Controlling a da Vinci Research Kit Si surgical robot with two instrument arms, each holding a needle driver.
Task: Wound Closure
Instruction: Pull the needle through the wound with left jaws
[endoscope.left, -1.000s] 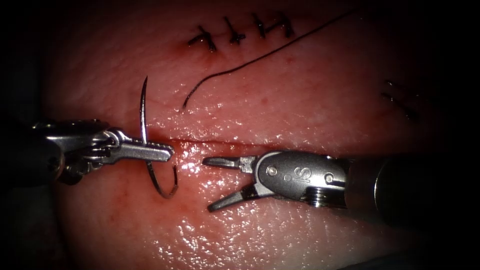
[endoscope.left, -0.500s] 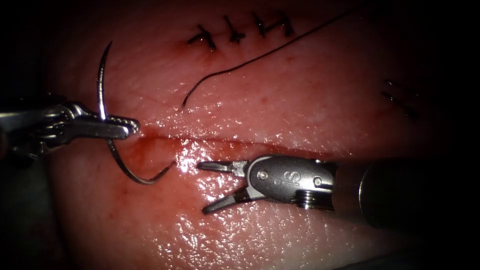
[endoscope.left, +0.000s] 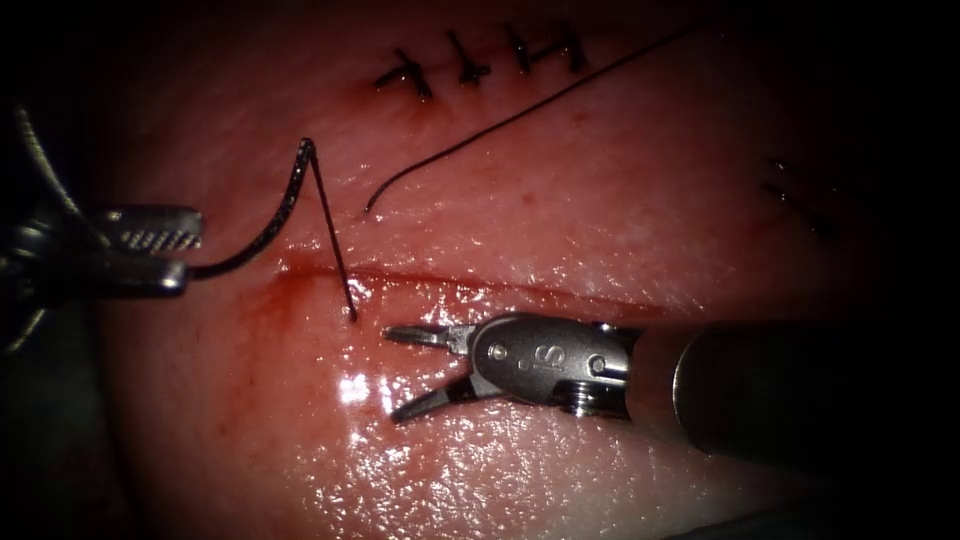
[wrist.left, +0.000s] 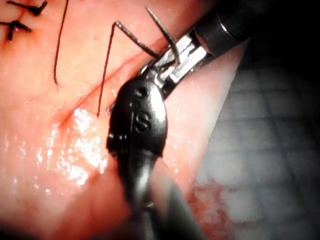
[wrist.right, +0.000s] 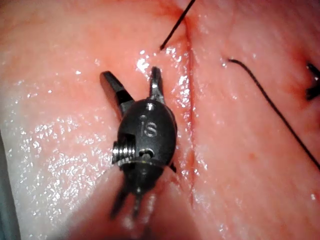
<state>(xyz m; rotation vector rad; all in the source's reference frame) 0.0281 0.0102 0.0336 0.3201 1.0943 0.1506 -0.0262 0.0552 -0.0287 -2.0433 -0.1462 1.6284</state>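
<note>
grid-patterned mat (wrist.left: 270, 130) | beside the meat's edge | red stain (wrist.left: 212, 197) (faint) on it

The only lettering I can read is a stamped mark on the dark metal wrist body of each arm's tool (endoscope.left: 402, 373). In the endoscope view the right one sits between two round pins on the housing and reads as "IS". In my right wrist view the same housing (wrist.right: 132, 82) shows it as "IS", just above the threaded screw. The left wrist view shows the other mark (wrist.left: 142, 120) as an "S" under a small ring. I can read that "S" on the left arm's tool (endoscope.left: 170, 255).
</note>
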